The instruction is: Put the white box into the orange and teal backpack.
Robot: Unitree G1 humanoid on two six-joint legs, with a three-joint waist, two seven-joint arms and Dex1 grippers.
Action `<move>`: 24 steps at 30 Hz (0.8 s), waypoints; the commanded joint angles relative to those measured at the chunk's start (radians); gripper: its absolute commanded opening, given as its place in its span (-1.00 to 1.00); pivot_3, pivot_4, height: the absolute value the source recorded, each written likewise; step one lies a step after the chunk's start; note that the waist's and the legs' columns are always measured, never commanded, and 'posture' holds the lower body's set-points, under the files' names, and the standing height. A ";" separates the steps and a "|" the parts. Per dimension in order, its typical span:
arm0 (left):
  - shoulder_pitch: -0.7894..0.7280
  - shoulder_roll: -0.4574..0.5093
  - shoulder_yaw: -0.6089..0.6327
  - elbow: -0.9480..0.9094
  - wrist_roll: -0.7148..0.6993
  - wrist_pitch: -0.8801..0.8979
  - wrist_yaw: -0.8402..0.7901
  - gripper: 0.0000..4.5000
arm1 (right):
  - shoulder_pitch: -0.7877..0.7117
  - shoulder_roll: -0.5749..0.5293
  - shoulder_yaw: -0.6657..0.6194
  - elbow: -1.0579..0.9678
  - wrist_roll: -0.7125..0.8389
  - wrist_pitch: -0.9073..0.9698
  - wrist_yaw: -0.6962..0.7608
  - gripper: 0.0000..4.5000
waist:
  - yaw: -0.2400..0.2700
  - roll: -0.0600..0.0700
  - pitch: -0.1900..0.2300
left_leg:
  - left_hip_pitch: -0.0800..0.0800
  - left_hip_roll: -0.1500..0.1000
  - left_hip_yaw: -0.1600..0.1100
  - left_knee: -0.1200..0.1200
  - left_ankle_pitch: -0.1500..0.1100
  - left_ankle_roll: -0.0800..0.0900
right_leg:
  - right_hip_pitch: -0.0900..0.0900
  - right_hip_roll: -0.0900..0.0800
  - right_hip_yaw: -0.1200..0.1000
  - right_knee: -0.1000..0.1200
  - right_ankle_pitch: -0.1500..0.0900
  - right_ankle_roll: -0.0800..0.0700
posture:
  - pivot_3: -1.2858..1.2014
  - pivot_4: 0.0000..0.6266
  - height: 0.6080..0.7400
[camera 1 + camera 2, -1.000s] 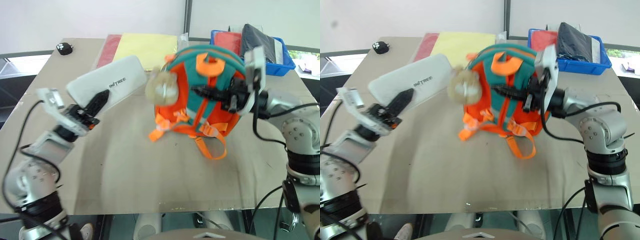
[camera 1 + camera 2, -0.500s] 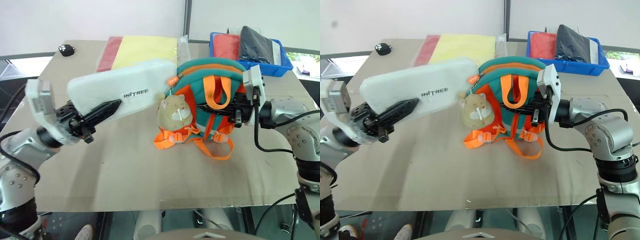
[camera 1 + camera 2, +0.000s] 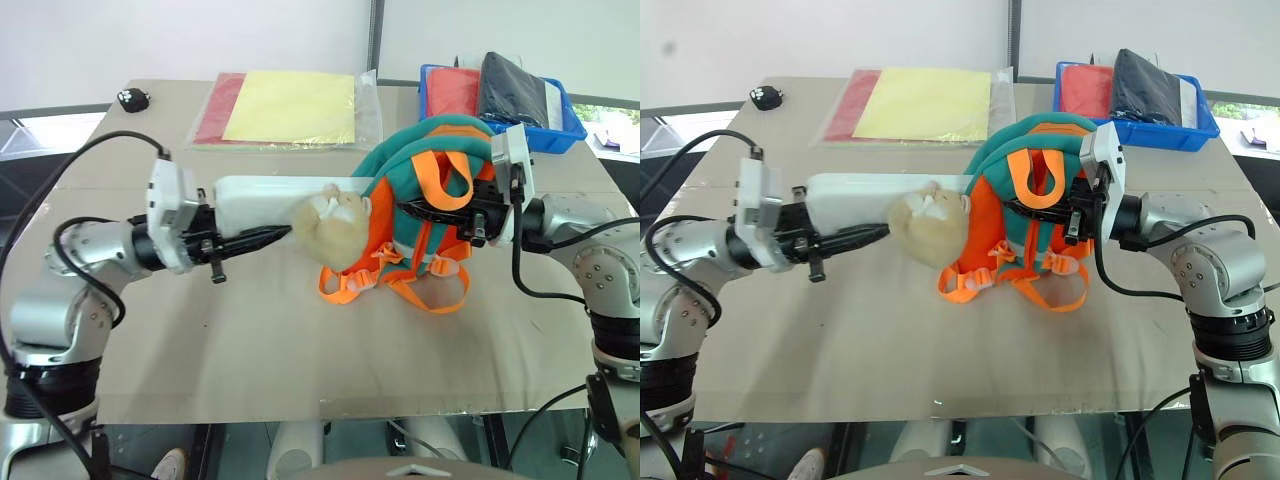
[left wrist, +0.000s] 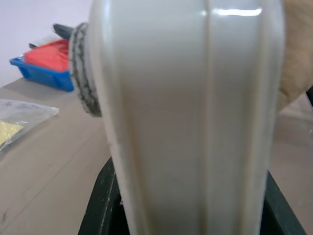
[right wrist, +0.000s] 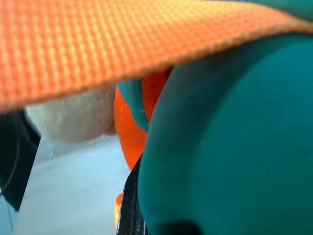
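Observation:
My left gripper (image 3: 260,225) is shut on the white box (image 3: 262,193), which lies level and points right. The box's far end is hidden behind the beige plush charm (image 3: 335,222) and the teal rim of the orange and teal backpack (image 3: 445,225); how far in it reaches I cannot tell. The left wrist view looks along the white box (image 4: 190,112). My right gripper (image 3: 428,211) is shut on the backpack's upper front by the orange strap, holding it tilted towards the box. Teal fabric (image 5: 230,147) and orange strap (image 5: 98,44) crowd the right wrist view.
A blue tray (image 3: 562,138) with red and dark contents stands at the back right, close behind the backpack. A yellow sheet in a clear sleeve (image 3: 295,105) lies at the back middle beside a red one (image 3: 213,112). A small black object (image 3: 131,98) sits at the far left corner.
My left gripper has carried the white box rightwards and rolled it from slanted to level, bringing its end up to the backpack. The backpack has tipped towards the box and the plush charm has swung left.

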 commanded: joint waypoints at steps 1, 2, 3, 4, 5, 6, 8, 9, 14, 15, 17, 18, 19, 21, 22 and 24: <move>0.021 0.015 -0.069 -0.006 0.041 -0.026 -0.072 -0.50 | -0.048 0.007 -0.075 -0.049 0.049 -0.009 -0.037 -0.96 | -0.001 0.000 0.000 | 0.000 0.000 0.000 0.000 0.000 0.000 | 0.000 0.000 0.000 0.000 0.000 0.000 | 0.03 -0.52 1.00; 0.008 0.013 -0.094 0.012 0.075 -0.037 -0.059 -0.50 | -0.047 0.006 -0.081 -0.053 0.055 -0.007 -0.042 -0.96 | 0.000 0.000 0.000 | 0.000 0.000 0.000 0.000 0.000 0.000 | 0.000 0.000 0.000 0.000 0.000 0.000 | 0.03 -0.52 1.00; -0.015 -0.003 -0.127 0.020 0.097 -0.040 -0.044 -0.50 | -0.044 0.005 -0.083 -0.059 0.059 -0.004 -0.045 -0.96 | 0.004 0.000 0.000 | 0.000 0.000 -0.001 0.000 0.000 0.000 | 0.000 0.000 -0.001 0.000 0.000 0.000 | 0.03 -0.52 1.00; -0.052 -0.033 -0.171 0.022 0.103 -0.014 -0.021 -0.50 | -0.041 0.006 -0.079 -0.067 0.062 -0.003 -0.049 -0.96 | 0.007 0.000 0.000 | 0.000 0.000 -0.001 0.000 0.000 0.000 | 0.000 0.000 -0.001 0.001 0.000 0.000 | 0.03 -0.52 1.00; -0.099 -0.074 -0.221 0.027 0.122 0.015 0.018 -0.50 | -0.039 0.011 -0.073 -0.077 0.067 0.000 -0.052 -0.96 | 0.014 0.000 0.000 | 0.000 0.000 -0.001 0.000 0.000 0.000 | 0.000 0.000 -0.001 0.000 0.000 0.000 | 0.03 -0.52 1.00; -0.145 -0.116 -0.268 0.031 0.146 0.035 0.051 -0.50 | -0.038 0.018 -0.066 -0.087 0.075 0.005 -0.057 -0.96 | 0.025 0.000 0.000 | 0.000 0.000 -0.001 0.001 0.000 0.000 | 0.001 0.000 -0.001 0.001 0.000 0.000 | 0.03 -0.52 1.00; -0.214 -0.175 -0.336 0.035 0.178 0.080 0.076 -0.50 | -0.035 0.028 -0.050 -0.109 0.080 0.012 -0.063 -0.96 | 0.031 0.000 0.000 | -0.001 -0.001 -0.003 0.004 0.000 0.000 | 0.003 0.001 -0.001 0.001 0.000 0.000 | 0.03 -0.52 1.00; -0.246 -0.203 -0.364 0.039 0.196 0.092 0.081 -0.50 | -0.032 0.031 -0.041 -0.121 0.080 0.016 -0.064 -0.96 | 0.031 0.000 0.000 | -0.002 -0.001 -0.004 0.005 0.000 0.001 | 0.003 0.001 -0.001 0.001 0.000 0.001 | 0.03 -0.52 1.00; -0.407 -0.302 -0.479 0.076 0.244 0.156 0.043 -0.50 | -0.017 0.039 -0.027 -0.167 0.092 0.037 -0.076 -0.96 | 0.025 0.000 0.000 | -0.003 -0.002 -0.005 0.005 0.000 0.001 | 0.002 0.001 -0.001 0.001 0.001 0.002 | 0.03 -0.52 1.00; -0.423 -0.316 -0.485 0.083 0.243 0.163 0.038 -0.50 | -0.013 0.039 -0.029 -0.171 0.093 0.039 -0.078 -0.96 | 0.022 0.000 0.000 | -0.003 -0.002 -0.005 0.004 0.000 0.001 | 0.002 0.002 -0.001 0.001 0.001 0.002 | 0.03 -0.52 1.00; -0.445 -0.327 -0.506 0.092 0.232 0.134 -0.035 -0.50 | -0.001 0.042 -0.028 -0.181 0.092 0.039 -0.091 -0.96 | 0.015 0.001 0.000 | -0.003 -0.002 -0.006 0.004 0.000 0.000 | 0.001 0.003 0.000 0.001 0.001 0.001 | 0.03 -0.52 1.00; -0.437 -0.312 -0.507 0.078 0.212 0.108 -0.103 -0.50 | 0.005 0.042 -0.028 -0.183 0.083 0.034 -0.101 -0.96 | 0.009 0.001 0.000 | -0.004 -0.001 -0.005 0.003 0.000 0.000 | 0.000 0.003 0.000 0.001 0.001 0.001 | 0.03 -0.52 1.00; -0.426 -0.295 -0.488 0.069 0.185 0.100 -0.152 -0.50 | 0.013 0.040 -0.035 -0.181 0.081 0.033 -0.108 -0.96 | 0.004 0.001 0.000 | -0.004 -0.001 -0.005 0.002 0.000 0.000 | -0.001 0.003 0.000 0.001 0.000 0.001 | 0.03 -0.52 1.00; -0.393 -0.225 -0.444 0.058 0.134 0.123 -0.247 -0.50 | 0.034 0.023 -0.058 -0.175 0.079 0.033 -0.115 -0.96 | -0.009 0.002 0.001 | -0.004 0.000 -0.005 0.000 0.000 0.000 | -0.001 0.003 0.000 0.000 0.000 0.001 | 0.03 -0.52 1.00; -0.388 -0.205 -0.443 0.081 0.164 0.112 -0.244 -0.50 | 0.044 0.012 -0.072 -0.176 0.084 0.036 -0.114 -0.96 | -0.011 0.002 0.001 | -0.004 0.000 -0.005 0.000 0.000 0.000 | -0.001 0.004 0.000 0.001 0.000 0.001 | 0.03 -0.52 1.00; -0.415 -0.250 -0.480 0.149 0.261 0.078 -0.152 -0.50 | 0.050 0.006 -0.083 -0.186 0.100 0.041 -0.123 -0.96 | -0.005 0.002 0.001 | -0.004 0.000 -0.006 0.000 0.000 0.000 | -0.001 0.004 -0.001 0.001 0.000 0.000 | 0.03 -0.52 1.00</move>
